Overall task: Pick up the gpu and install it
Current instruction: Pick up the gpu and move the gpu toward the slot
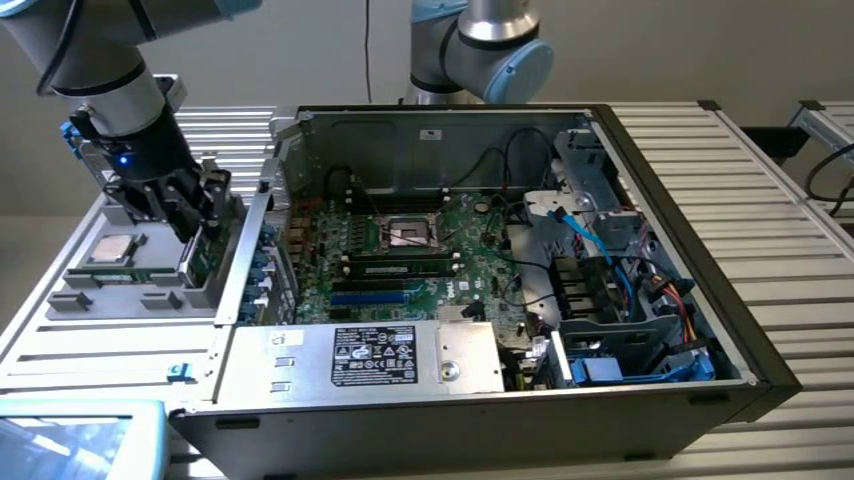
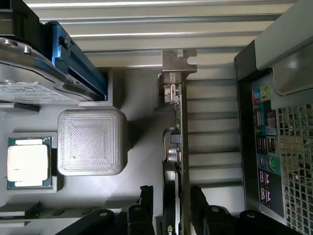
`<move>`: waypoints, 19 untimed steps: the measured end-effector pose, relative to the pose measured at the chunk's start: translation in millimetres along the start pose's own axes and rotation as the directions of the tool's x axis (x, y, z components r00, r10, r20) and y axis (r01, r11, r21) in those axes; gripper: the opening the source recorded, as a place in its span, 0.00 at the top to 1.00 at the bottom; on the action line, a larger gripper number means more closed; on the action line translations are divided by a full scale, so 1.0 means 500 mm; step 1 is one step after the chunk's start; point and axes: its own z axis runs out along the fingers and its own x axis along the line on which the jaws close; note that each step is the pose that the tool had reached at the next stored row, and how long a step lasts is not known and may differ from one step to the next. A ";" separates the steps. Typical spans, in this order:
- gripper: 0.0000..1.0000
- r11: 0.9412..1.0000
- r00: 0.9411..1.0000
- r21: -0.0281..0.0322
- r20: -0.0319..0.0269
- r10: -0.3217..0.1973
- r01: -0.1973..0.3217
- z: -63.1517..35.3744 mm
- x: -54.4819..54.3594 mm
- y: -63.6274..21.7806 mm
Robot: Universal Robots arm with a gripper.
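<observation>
Pincer [image 1: 184,212] hangs over the gpu [image 2: 179,122], spread open either side of it, not clamping as far as we can tell. It's standing on edge in the grey tray [image 1: 94,300] beside the computer case [image 1: 667,135], probably so it's easy to grab from above.

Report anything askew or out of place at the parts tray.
Nothing stands out. The gpu stands upright on edge in its tray slot with the gripper at it; the cpu lies flat in its pocket.
</observation>
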 end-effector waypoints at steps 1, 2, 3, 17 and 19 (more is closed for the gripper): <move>0.56 1.000 1.000 0.000 0.000 0.000 0.000 0.004 0.000 0.000; 0.56 1.000 1.000 0.000 0.000 0.000 0.000 0.007 -0.001 0.000; 0.56 1.000 1.000 0.000 0.000 0.000 0.000 0.011 -0.001 0.000; 0.64 1.000 1.000 0.000 -0.001 0.001 -0.001 0.022 -0.006 0.001; 0.71 1.000 1.000 0.000 -0.001 0.001 -0.001 0.022 -0.006 0.001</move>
